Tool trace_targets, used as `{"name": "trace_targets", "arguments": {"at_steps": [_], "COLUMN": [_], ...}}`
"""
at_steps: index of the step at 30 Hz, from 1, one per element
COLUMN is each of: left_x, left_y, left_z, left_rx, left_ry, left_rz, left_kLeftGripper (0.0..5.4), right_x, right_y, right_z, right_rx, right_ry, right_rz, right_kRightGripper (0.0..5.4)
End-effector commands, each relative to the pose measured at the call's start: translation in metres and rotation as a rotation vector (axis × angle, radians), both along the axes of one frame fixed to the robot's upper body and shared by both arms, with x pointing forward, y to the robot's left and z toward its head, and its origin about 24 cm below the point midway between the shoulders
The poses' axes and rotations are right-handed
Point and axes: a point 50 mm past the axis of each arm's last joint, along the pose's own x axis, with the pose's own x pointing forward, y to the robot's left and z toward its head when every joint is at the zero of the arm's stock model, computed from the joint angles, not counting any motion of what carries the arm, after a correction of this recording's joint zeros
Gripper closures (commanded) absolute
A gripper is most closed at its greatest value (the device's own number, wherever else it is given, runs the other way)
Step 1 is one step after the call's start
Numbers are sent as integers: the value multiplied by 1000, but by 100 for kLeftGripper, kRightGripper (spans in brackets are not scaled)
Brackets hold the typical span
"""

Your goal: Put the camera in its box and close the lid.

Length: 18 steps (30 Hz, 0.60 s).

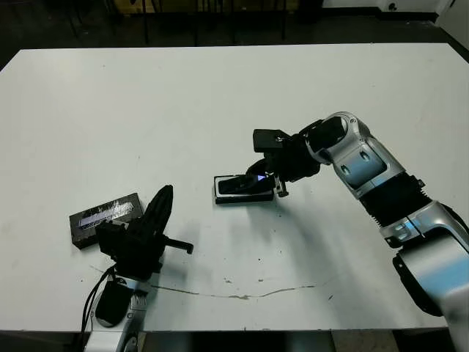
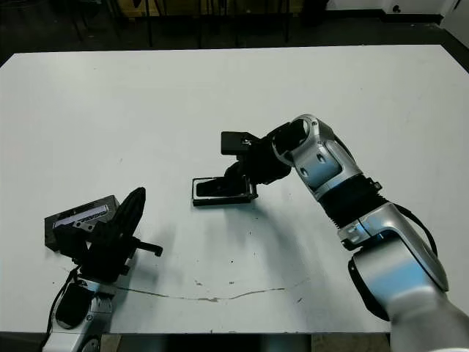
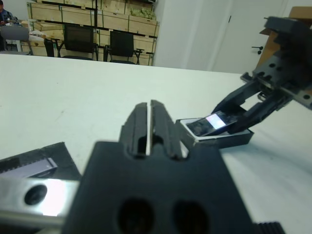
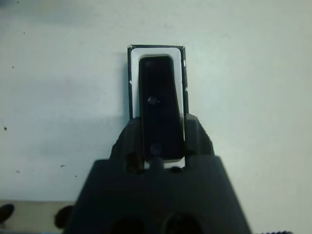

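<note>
The camera point(image 4: 158, 107), a slim black bar with a lit screen point(image 3: 217, 122), lies tilted in its box point(image 1: 245, 198). Its far end is down inside the white tray point(image 4: 132, 73) and its near end is raised. My right gripper point(image 1: 267, 178) is shut on that raised end, one finger point(image 4: 127, 139) on each long side. The lid point(image 1: 106, 217), a black slab with a silvery print, lies flat at the table's front left. My left gripper point(image 1: 165, 192) rests just right of the lid, shut on nothing, with its fingers point(image 3: 148, 114) pointing towards the table's far side.
A thin scratch line point(image 1: 242, 295) runs along the white table near its front edge point(image 1: 293, 330). Beyond the far side of the table stand black chairs point(image 3: 80, 41) and wooden shelving point(image 3: 122, 19).
</note>
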Motion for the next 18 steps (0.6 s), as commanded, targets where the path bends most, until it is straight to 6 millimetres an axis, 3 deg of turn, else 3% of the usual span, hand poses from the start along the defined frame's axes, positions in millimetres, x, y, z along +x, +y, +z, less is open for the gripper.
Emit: {"name": "trace_targets", "arguments": {"at_steps": [1,9,18], "left_x": [-6,-7,-5], "left_y": [3,3,4], "left_z": [-10,-11,-11], "left_rx": [17,11,19], "left_ry": [51,56,53], "left_rz": [10,15,13], "left_kLeftGripper": [540,540,540], "right_x": [-3,10,8], "right_y": [-1,-25,-47], "right_z": [0,35,72], "right_rx": [-3,76,137], "right_ry": [22,-117,-250], "right_rz": [124,57,-32], "right_kRightGripper": [401,262,108]}}
